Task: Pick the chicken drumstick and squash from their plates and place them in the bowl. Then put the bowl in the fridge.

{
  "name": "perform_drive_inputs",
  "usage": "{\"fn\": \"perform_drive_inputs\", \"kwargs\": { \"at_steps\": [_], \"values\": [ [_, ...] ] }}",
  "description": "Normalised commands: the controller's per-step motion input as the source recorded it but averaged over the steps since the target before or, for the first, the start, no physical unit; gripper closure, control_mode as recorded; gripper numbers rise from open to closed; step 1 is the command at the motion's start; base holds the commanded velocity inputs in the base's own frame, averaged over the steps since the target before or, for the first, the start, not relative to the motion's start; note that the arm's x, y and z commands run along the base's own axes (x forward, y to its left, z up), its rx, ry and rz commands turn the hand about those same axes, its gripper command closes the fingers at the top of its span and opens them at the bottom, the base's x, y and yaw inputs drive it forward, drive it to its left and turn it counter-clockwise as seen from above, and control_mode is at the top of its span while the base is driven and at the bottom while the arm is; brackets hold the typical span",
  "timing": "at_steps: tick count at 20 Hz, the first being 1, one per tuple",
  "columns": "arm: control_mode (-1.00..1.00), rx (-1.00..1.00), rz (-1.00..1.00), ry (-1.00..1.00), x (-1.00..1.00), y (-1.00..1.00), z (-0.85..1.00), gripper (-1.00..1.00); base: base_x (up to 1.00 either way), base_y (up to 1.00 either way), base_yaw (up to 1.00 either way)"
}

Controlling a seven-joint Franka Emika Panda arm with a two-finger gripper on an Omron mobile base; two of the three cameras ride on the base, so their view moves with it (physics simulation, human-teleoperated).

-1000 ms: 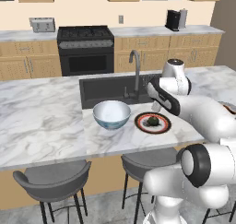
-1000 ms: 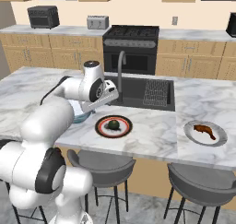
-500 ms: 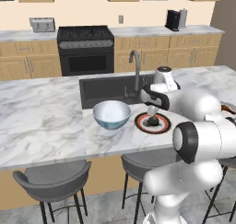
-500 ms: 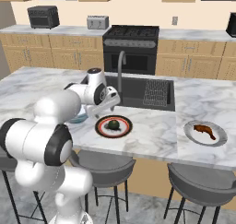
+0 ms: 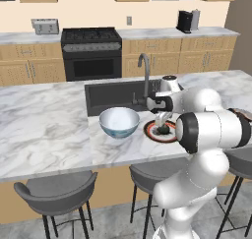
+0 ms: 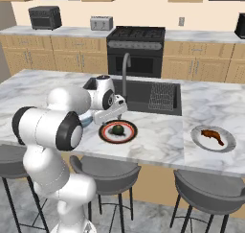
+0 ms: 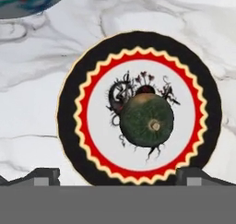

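- Hovering over the patterned plate (image 7: 69, 126), the gripper (image 7: 117, 179) is spread wide and empty; its fingertips (image 7: 44, 176) are cropped.
- The squash (image 7: 146, 120) sits on that plate; the bowl (image 5: 119, 122) is just beside it.
- The right base view adds the chicken drumstick (image 6: 212, 136) on a grey plate (image 6: 198, 140), well apart.

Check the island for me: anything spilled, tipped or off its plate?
Nothing stands out. The squash sits on the red-rimmed plate, the drumstick lies on the grey plate, and the bowl stands upright beside the sink. The open claw hangs above the squash.
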Motion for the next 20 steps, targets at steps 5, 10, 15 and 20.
{"fn": "perform_drive_inputs", "kwargs": {
  "at_steps": [5, 10, 15, 20],
  "values": [
    [-1.0, -0.04, 0.0, 0.08, 0.17, -0.1, -0.36, -1.0, 0.0, 0.0, 0.0],
    [-1.0, -0.02, 0.0, 0.02, 0.3, -0.03, -0.33, -1.0, 0.0, 0.0, 0.0],
    [-1.0, 0.0, 0.0, 0.0, 0.25, -0.03, -0.28, -1.0, 0.0, 0.0, 0.0],
    [-1.0, 0.0, 0.0, 0.03, 0.11, -0.08, -0.25, -1.0, 0.0, 0.0, 0.0]
  ]
}}
